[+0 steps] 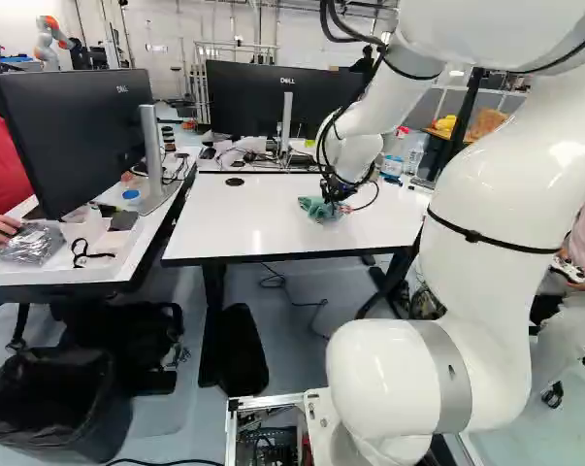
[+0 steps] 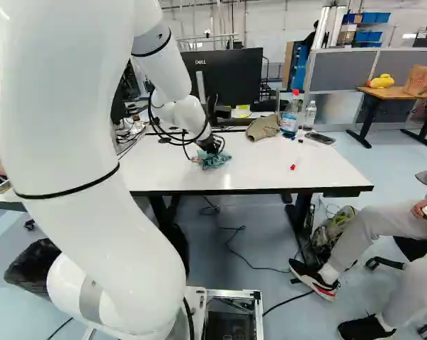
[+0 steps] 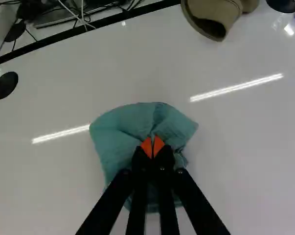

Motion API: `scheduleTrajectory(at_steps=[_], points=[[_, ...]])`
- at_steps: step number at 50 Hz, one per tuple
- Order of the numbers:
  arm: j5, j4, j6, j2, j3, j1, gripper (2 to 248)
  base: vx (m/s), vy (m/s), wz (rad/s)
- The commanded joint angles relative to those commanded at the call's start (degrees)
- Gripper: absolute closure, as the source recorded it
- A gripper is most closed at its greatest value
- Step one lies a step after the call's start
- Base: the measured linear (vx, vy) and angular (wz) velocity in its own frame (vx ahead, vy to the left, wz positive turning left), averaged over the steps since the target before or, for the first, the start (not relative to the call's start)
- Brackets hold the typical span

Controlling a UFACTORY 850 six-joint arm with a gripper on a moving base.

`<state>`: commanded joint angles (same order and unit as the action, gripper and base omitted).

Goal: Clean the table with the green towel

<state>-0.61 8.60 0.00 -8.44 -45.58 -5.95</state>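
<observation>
The gripper (image 2: 212,146) has its 2 orange pads (image 3: 146,147) clenched on a fold of the green towel (image 3: 118,127), bunched near the tabletop's (image 1: 243,228) middle. A tan hat (image 2: 263,127) and 2 bottles (image 2: 289,122) sit by the back edge, a black disc (image 1: 235,182) near the back left corner.

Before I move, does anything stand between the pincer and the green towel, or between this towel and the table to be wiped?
Nothing visible: the pincer is at the green towel, which lies on the table. Farther right in the right base view, a small red object could obstruct wiping.
</observation>
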Motion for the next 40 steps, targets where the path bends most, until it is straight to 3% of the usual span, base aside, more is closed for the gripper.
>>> scheduleTrajectory(at_steps=[17, 40], points=[[0.0, 0.0, 0.0, 2.2, 2.4, 2.7, 225, 0.0, 0.0, 0.0], [0.0, 0.0, 0.0, 8.6, 9.2, 3.9, 225, 0.0, 0.0, 0.0]])
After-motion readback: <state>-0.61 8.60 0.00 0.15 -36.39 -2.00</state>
